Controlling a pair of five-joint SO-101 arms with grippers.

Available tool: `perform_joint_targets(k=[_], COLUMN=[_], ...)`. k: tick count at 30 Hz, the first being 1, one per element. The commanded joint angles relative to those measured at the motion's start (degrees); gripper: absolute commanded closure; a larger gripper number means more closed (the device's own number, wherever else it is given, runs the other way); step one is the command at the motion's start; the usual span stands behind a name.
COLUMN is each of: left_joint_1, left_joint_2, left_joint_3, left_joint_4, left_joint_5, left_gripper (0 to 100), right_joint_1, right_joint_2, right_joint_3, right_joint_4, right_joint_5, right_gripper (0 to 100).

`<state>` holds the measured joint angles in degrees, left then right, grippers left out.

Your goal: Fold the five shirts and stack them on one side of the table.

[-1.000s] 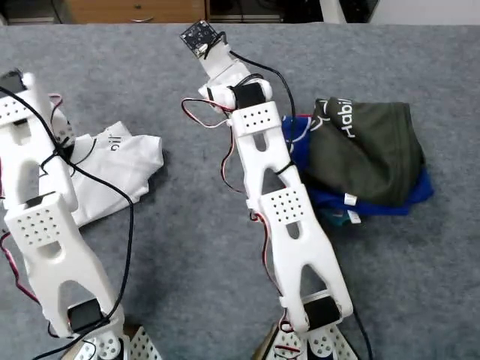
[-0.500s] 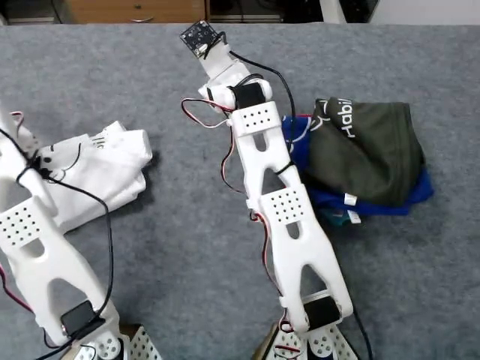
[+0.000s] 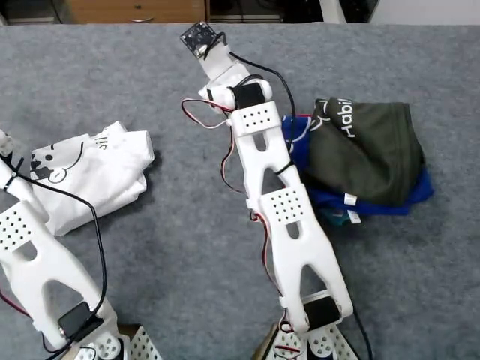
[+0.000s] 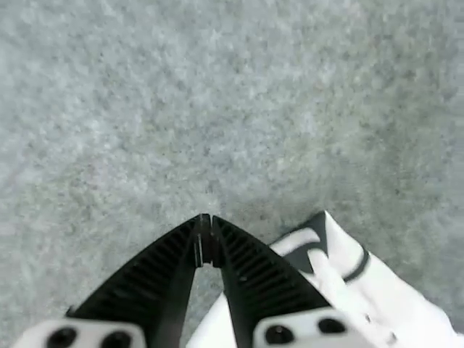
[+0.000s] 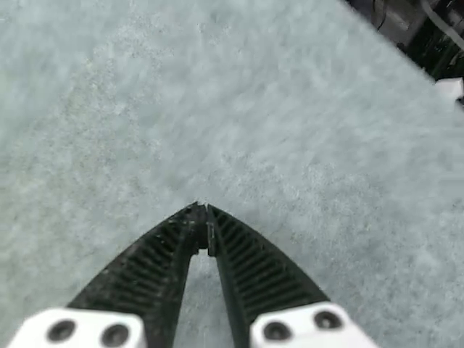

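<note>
A crumpled white shirt (image 3: 90, 176) with a black print lies on the grey mat at the left. My left arm (image 3: 30, 255) stands at the table's left edge beside it. In the left wrist view my left gripper (image 4: 206, 233) is shut with nothing in it, just over bare mat, and a corner of the white shirt (image 4: 341, 279) lies close by. At the right sits a pile with a dark olive shirt (image 3: 371, 150) on top of a blue shirt (image 3: 367, 201). My right gripper (image 5: 202, 219) is shut and empty above the mat near the far edge.
The right arm (image 3: 277, 195) stretches up the middle of the table, its side against the pile. A teal edge (image 3: 339, 218) peeks out under the blue shirt. Grey mat (image 3: 187, 247) lies bare between the arms. Wooden furniture (image 3: 135, 10) stands beyond the far edge.
My left arm has swung left off the white shirt, uncovering its print. The shirt bunched up and shifted slightly left. The right arm has kept still.
</note>
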<state>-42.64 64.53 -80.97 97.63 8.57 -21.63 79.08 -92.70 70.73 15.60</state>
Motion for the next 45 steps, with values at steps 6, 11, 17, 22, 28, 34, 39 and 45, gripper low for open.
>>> perform_joint_targets(k=[6, 11, 17, 22, 28, 34, 39, 45], left_joint_1=[-3.7, -9.3, -13.4, -14.2, -13.9, -13.7, -13.6, -13.5], left_joint_2=[-4.7, -4.7, -4.7, -4.2, -4.1, -4.1, -4.1, -4.1], left_joint_3=[-8.0, -3.0, 2.8, 4.3, 4.3, 4.3, 4.3, 4.3], left_joint_4=[3.4, 3.4, 3.4, 3.4, 3.4, 3.4, 3.4, 3.4], left_joint_5=[-5.3, -8.9, -12.1, -12.5, -12.2, -12.2, -12.2, -12.2], left_gripper=[98, 98, 98, 98, 98, 98, 98, 98], right_joint_1=[-12.3, -21.1, -29.1, -33.1, -33.9, -31.7, -30.2, -28.4], right_joint_2=[-10.9, -11.9, -10.4, -10.0, -10.0, -10.2, -10.3, -10.3], right_joint_3=[-2.8, -2.7, 2.9, 8.6, 14.9, 19.9, 16.7, 6.3], right_joint_4=[12.3, 5.7, -9.9, -20.6, -22.3, -20.8, -9.5, 5.5], right_joint_5=[4.8, 8.7, 8.8, 8.8, 8.8, 8.8, 9.2, 9.3], right_gripper=[99.4, 99.4, 99.4, 99.4, 99.4, 99.4, 99.4, 99.4])
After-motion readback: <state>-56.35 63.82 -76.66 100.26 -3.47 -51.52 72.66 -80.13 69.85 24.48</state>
